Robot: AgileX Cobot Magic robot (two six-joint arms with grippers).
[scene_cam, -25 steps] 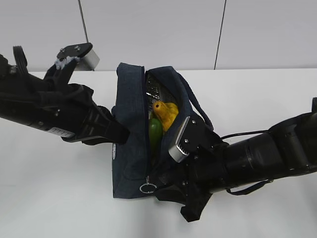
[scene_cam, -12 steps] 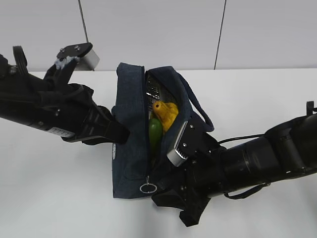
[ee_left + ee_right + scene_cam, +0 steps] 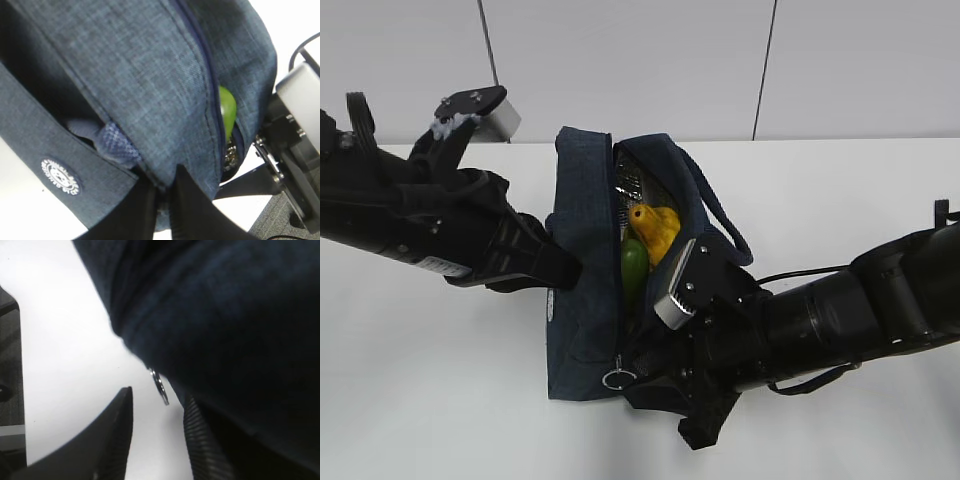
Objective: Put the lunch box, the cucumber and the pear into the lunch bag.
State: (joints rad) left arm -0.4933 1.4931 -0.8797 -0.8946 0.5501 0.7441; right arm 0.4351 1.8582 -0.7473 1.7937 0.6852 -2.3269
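Note:
The navy lunch bag (image 3: pixel 582 250) lies on the white table with its top zipper open and silver foil lining (image 3: pixel 628 186) showing. The yellow pear (image 3: pixel 656 228) and the green cucumber (image 3: pixel 633 268) sit inside the opening. The lunch box is hidden. My left gripper (image 3: pixel 164 194) is shut on a fold of the bag's left side wall (image 3: pixel 150 85); the cucumber (image 3: pixel 227 107) shows through the zipper gap. My right gripper (image 3: pixel 157 410) is open at the bag's near end, its fingertips on either side of the metal ring pull (image 3: pixel 159 387), not touching it. The ring pull also shows in the exterior view (image 3: pixel 614 379).
The bag's padded handle (image 3: pixel 716 208) loops over its right side, above my right arm (image 3: pixel 820 320). My left arm (image 3: pixel 430 225) reaches in from the left. The white table (image 3: pixel 440 400) runs back to a pale panelled wall.
My right arm has shifted a little to the left, bringing its gripper closer to the ring pull at the bag's near end. The left arm and the bag have not moved.

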